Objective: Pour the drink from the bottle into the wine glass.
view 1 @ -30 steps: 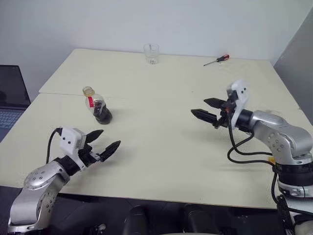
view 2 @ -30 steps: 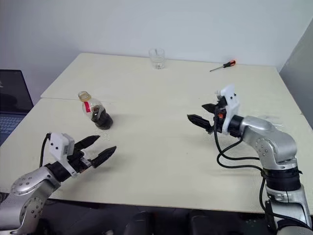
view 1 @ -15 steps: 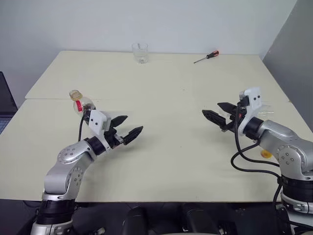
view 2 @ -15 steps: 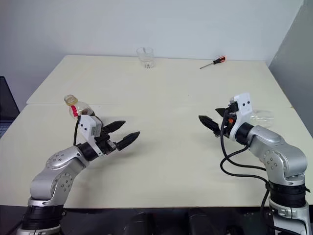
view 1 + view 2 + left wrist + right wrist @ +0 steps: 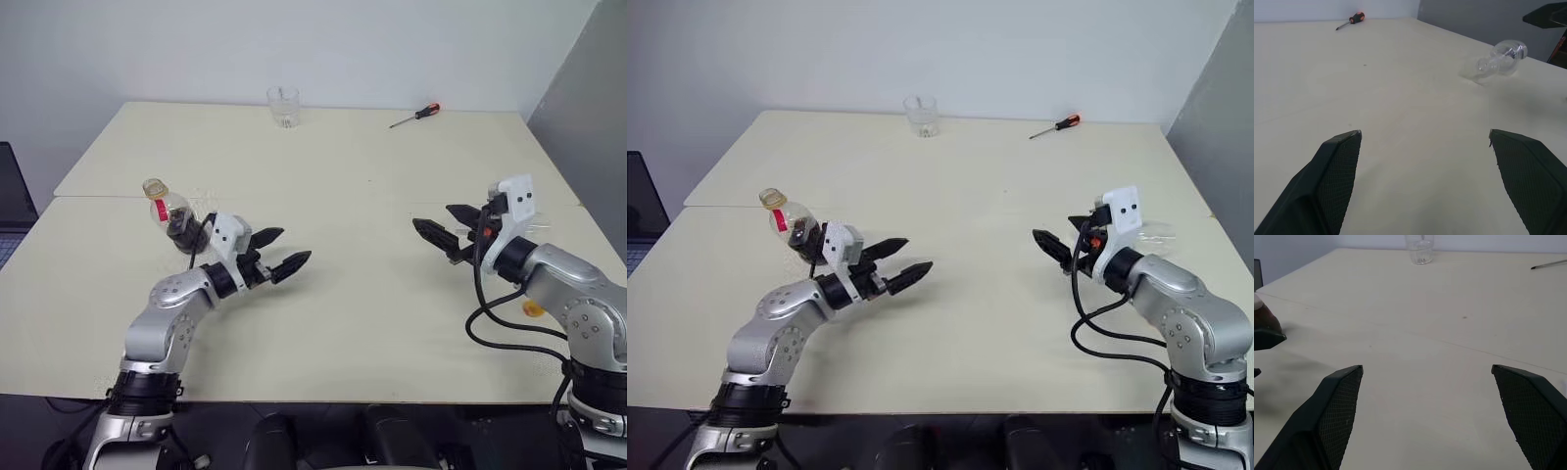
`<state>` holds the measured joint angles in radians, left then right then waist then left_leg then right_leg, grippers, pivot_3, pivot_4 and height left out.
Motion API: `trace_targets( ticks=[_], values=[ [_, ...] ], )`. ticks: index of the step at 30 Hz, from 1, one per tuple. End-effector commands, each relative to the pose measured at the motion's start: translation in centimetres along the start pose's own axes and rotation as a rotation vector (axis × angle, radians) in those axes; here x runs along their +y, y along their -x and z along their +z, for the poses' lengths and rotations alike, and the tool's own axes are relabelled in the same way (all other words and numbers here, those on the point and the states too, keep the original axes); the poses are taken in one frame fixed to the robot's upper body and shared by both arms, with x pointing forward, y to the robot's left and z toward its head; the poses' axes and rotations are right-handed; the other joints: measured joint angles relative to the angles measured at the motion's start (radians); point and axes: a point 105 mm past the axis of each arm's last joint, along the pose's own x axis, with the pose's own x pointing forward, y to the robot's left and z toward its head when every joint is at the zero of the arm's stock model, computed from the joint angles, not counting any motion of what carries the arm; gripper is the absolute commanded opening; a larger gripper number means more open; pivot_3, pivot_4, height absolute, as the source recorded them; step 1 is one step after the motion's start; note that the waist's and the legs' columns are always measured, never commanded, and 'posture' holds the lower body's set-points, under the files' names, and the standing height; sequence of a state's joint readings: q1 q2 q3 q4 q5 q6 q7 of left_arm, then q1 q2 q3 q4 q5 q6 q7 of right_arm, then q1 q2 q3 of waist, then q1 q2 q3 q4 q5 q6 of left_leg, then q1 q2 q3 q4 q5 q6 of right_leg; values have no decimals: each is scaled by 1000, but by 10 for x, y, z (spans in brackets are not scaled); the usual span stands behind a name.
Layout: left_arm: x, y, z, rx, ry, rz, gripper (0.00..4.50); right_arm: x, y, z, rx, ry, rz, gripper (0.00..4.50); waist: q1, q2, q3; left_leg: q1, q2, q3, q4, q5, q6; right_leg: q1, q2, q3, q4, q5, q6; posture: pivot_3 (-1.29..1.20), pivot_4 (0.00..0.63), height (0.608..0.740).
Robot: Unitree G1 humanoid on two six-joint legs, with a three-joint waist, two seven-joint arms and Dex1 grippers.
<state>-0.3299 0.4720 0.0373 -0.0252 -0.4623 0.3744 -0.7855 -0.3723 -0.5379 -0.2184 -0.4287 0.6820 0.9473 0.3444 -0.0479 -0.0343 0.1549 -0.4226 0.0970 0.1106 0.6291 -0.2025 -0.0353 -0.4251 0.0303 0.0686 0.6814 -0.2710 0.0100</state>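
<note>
1. Two tools hover over the cream worktop [image 5: 333, 176], both with fingers spread wide and holding nothing.
2. Left tool [image 5: 279, 253] points toward the middle of the worktop, low above it.
3. Right tool [image 5: 447, 227] points inward from the right side, facing the left one across bare surface.
4. Bottle [image 5: 168, 209] stands upright on the worktop just behind the left tool's wrist, cap off, dark drink [image 5: 182, 231] in its lower part.
5. Wine glass [image 5: 1497, 59] lies on its side near the right edge, close by the right tool.
6. Far back stand a short clear tumbler [image 5: 283, 106] and, well to its right, a red-handled screwdriver [image 5: 415, 116].
7. Laptop [image 5: 14, 201] sits off the left edge.
</note>
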Motion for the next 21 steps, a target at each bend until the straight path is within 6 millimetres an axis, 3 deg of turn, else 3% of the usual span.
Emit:
trace_targets(
  ticks=[1, 5, 11, 16, 21],
  values=[
    [-4, -8, 15, -46, -39, -39, 4435, -7, 9, 15, -48, 45, -48, 4500, 0, 0, 0, 0, 0, 0, 0, 0, 0, 0, 0, 0, 0, 0, 0, 0, 150, 740],
    [-10, -16, 22, -54, -47, -92, 4435, -41, 19, 16, -60, -29, -222, 4500, 2, 0, 0, 0, -1, 0, 1, 0, 0, 1, 0, 0, 0, 0, 0, 0, 150, 740],
    [-21, -28, 24, -50, -49, -183, 4435, -55, 32, 9, -43, -185, -292, 4500, 3, 0, 0, 1, 0, 0, 0, 0, 0, 1, 0, 0, 0, 0, 0, 0, 150, 740],
    [-32, -52, 19, -37, -78, -257, 4435, -78, 36, 11, -145, -485, -385, 4500, 2, 0, 0, 3, -1, 0, 1, 0, 0, 3, 0, 0, 1, 0, 1, 0, 150, 740],
    [-46, -70, 20, -49, -108, -329, 4435, -109, 27, -3, -189, -786, -525, 4500, -2, 0, 0, 3, -2, 0, 1, 0, 0, 3, 0, 2, 0, 1, 2, 0, 150, 740]
  ],
)
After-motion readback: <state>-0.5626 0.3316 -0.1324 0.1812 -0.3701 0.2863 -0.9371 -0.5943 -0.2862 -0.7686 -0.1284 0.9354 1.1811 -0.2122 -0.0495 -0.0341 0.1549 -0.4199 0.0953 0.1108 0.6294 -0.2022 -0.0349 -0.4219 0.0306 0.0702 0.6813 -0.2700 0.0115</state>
